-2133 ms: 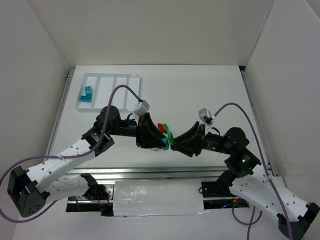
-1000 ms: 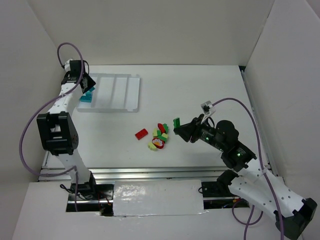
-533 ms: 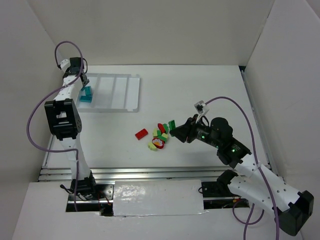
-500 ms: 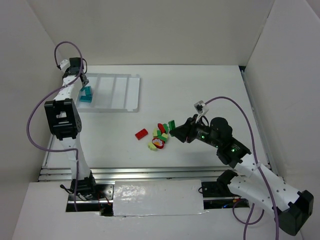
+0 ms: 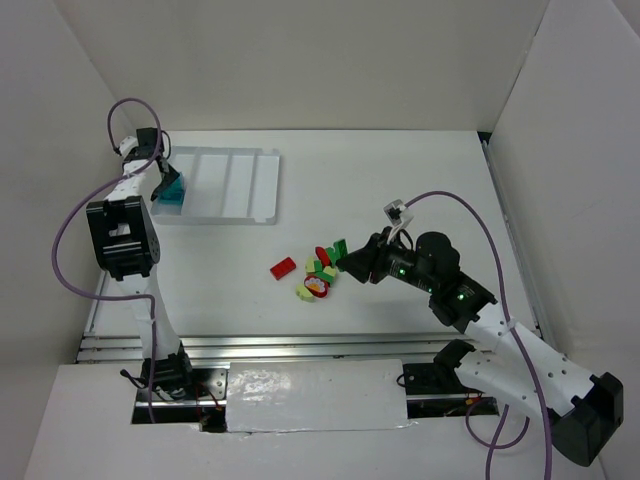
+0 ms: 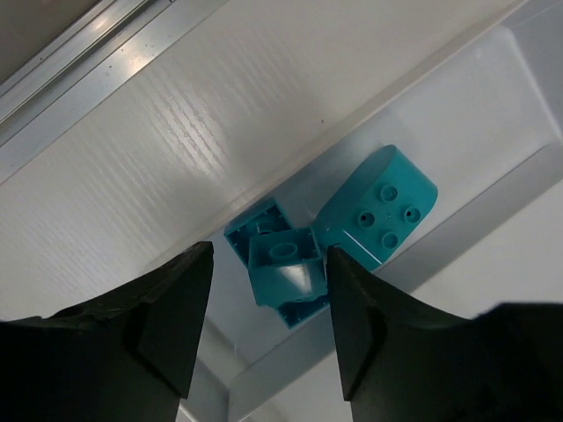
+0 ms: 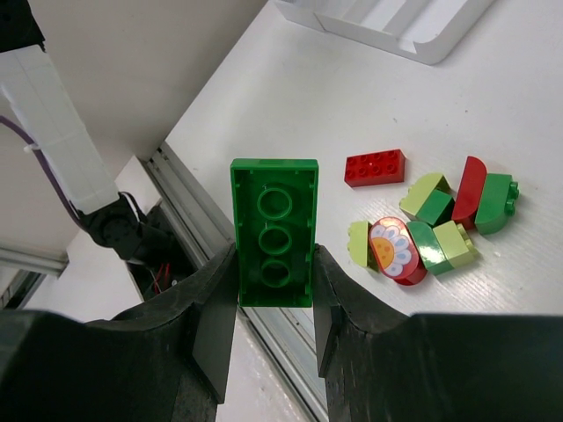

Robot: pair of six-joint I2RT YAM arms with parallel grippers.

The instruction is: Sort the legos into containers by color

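The white tray [image 5: 245, 182] lies at the far left. Three teal-blue bricks [image 5: 172, 191] lie in its leftmost compartment, also in the left wrist view [image 6: 376, 211]. My left gripper [image 5: 167, 178] hangs open just above them [image 6: 268, 321], with one small teal brick [image 6: 283, 271] below the gap. My right gripper [image 5: 347, 257] is shut on a long green brick [image 7: 274, 230] and holds it above the table beside the loose pile [image 5: 318, 272]. The pile holds red, green and yellow-green bricks [image 7: 440, 220]. A flat red brick [image 5: 283, 267] lies apart on its left.
The other three tray compartments [image 7: 387, 22] show no bricks. White walls stand on the left, right and far sides. A metal rail [image 5: 300, 345] runs along the table's near edge. A rounded red piece with a flower print [image 7: 392, 247] sits in the pile.
My left arm swung from the pile to the tray's left compartment, where a third teal brick now lies. My right gripper carried the green brick a little toward the far side.
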